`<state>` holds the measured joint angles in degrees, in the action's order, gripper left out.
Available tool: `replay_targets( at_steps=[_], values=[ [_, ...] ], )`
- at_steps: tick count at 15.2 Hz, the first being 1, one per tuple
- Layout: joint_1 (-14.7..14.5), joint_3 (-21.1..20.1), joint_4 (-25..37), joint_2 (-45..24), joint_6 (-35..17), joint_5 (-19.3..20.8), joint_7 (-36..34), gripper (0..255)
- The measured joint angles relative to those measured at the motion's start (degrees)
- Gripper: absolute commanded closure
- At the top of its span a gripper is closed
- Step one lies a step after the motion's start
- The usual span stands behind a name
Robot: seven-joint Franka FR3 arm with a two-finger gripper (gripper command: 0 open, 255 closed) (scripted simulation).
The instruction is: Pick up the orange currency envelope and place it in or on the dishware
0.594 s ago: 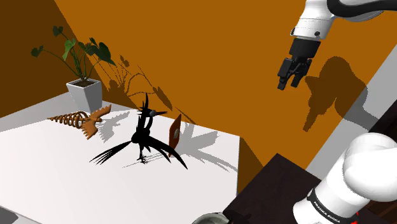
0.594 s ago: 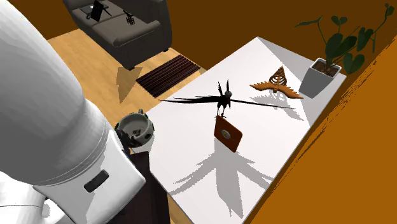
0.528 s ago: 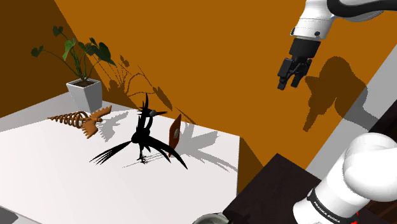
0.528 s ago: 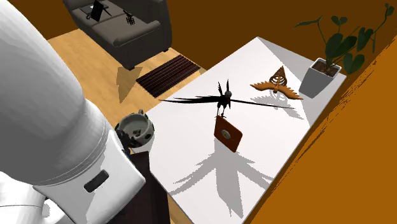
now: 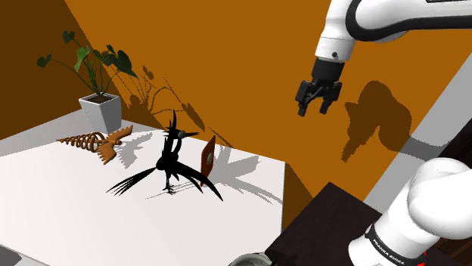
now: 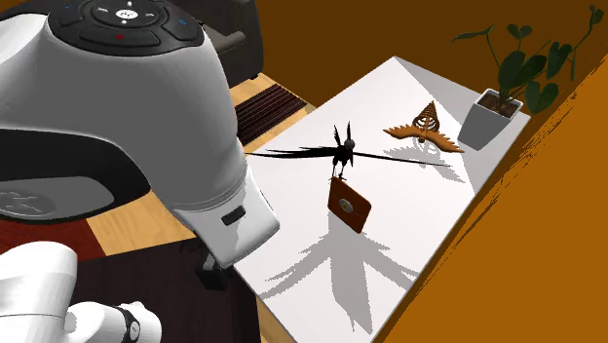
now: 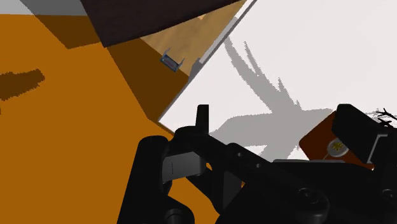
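Envelope: thin, orange-brown, standing on edge on the white table, about mid-table and toward the orange wall. In the second exterior view its face is a rounded rectangle with a small pale mark at the centre. The wrist view shows that mark as gold; no lettering can be made out on it.

Gripper: high above the table corner nearest the stand, in front of the wall and well apart from the envelope. Fingers stand apart with nothing between them. In the wrist view the envelope lies past the fingertips, partly covered by one of them.

Around it:
- Black spiky bird-like figure, just beside the envelope on the shoulder view's left, long spines fanned over the table. Cannot tell whether a spine touches the envelope.
- Orange-brown wire piece with wing shapes, farther along the table.
- Potted plant in a pale pot at the far corner.
- Grey round rim at the shoulder view's bottom edge; cannot tell what it is.
- Which item is the dishware, cannot tell.
- Big white arm link fills the second exterior view's left; striped rug beyond it.

Writing: small white lettering on a black band on the arm's lower link, reading "FRANKA EMIKA".
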<state>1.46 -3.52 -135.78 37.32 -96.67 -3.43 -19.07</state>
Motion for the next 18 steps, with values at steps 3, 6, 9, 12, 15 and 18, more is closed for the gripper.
replay_targets(
  at_steps=[3,6,9,12,15,18],
  values=[
    [0.0,-3.4,0.3,-4.3,-4.2,-1.6,-6.3,0],
    [0.3,-6.6,2.5,-10.0,-7.8,-2.4,-12.7,0],
    [0.8,-9.2,4.6,-16.0,-11.7,-2.4,-18.6,0],
    [1.2,-11.5,7.8,-22.2,-14.6,-1.6,-24.8,0],
    [1.5,-13.2,11.4,-28.7,-17.4,0.0,-30.9,0],
    [1.4,-14.6,16.7,-36.3,-19.3,2.3,-37.5,0]
  ],
)
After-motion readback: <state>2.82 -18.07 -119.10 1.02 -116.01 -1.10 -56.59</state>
